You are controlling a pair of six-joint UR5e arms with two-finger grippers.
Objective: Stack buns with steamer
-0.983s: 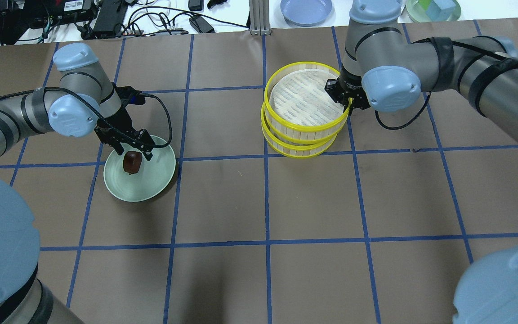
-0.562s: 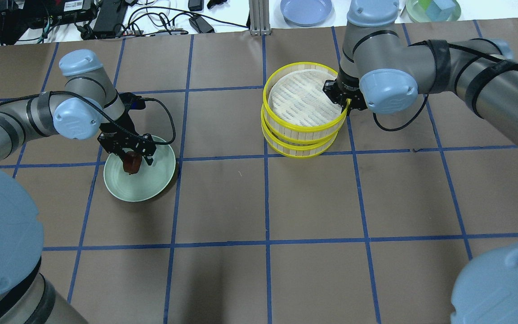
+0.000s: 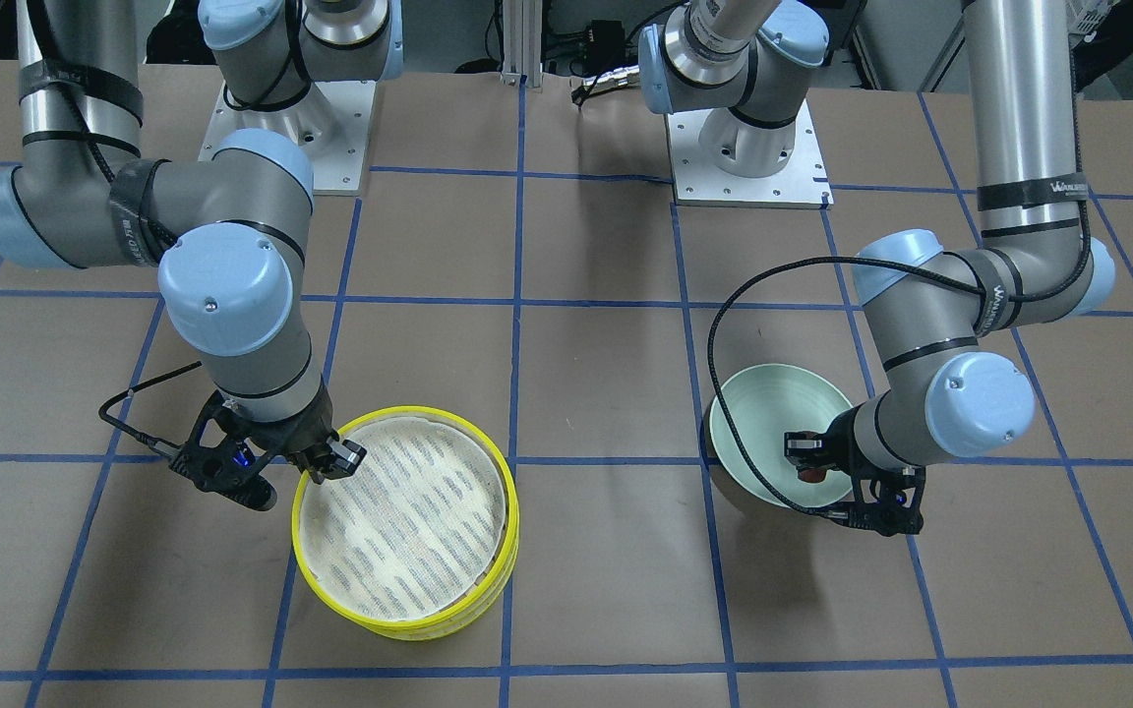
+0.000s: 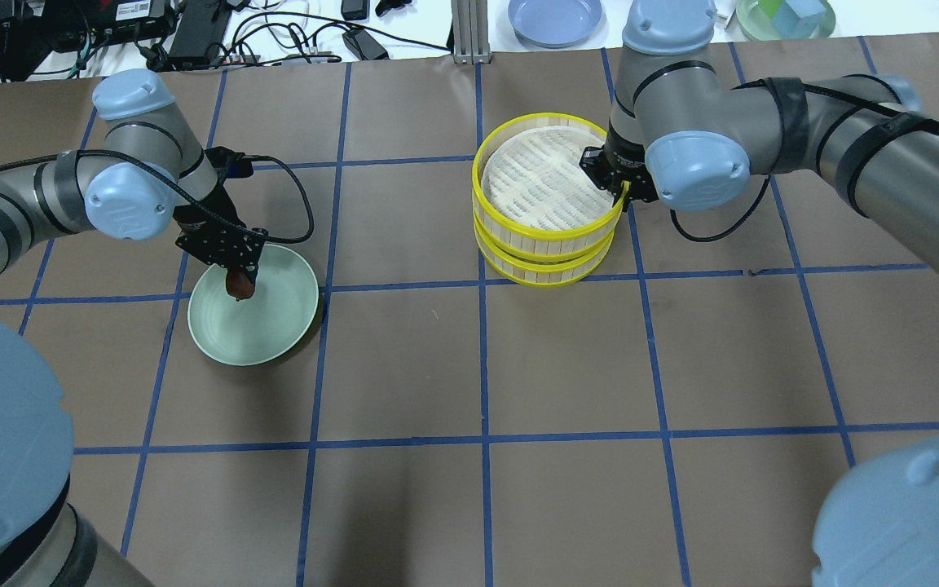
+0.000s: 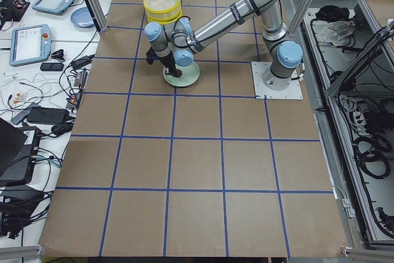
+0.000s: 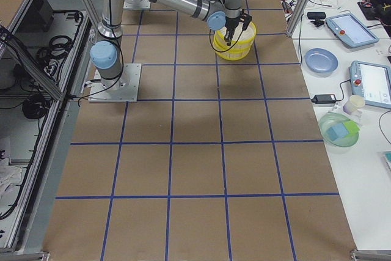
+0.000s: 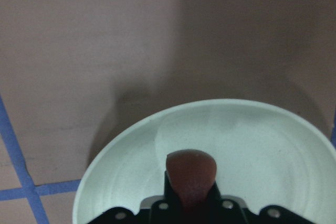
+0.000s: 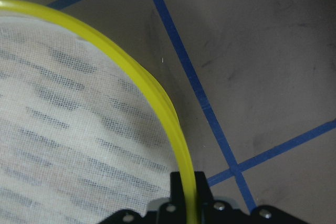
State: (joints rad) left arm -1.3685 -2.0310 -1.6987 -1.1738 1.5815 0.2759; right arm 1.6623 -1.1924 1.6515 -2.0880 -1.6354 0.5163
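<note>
The left gripper (image 4: 240, 271) is closing on a small, rounded, dark reddish-brown bun (image 7: 190, 172), with a finger at each side and the arm reaching down from above. That side pinch probably suits a soft lump, since it leaves the underside free for setting down. The bun still rests on a pale green round plate (image 4: 282, 326). The plate holds nothing else. The bun's skin is smooth and matte, and its rounded end pokes out past the fingertips in the left wrist view.

Well apart to the right stands the steamer, two matching round trays with bright yellow rims, pale slatted sides and white mesh floors. The upper tray (image 4: 518, 236) sits over the lower tray (image 4: 547, 275), shifted slightly off it. Whether the upper tray rests on the lower one or rides just above it cannot be told. Its floor is bare.

The right gripper (image 4: 618, 189) is clamped on the upper tray's yellow rim, one finger inside the wall and one outside, as the right wrist view shows. A thin upright wall invites that grip, and it likely steadies the tray as a landing place for the bun.

No cream-white bun shows in any view, so it may lie hidden under the upper tray.
</note>
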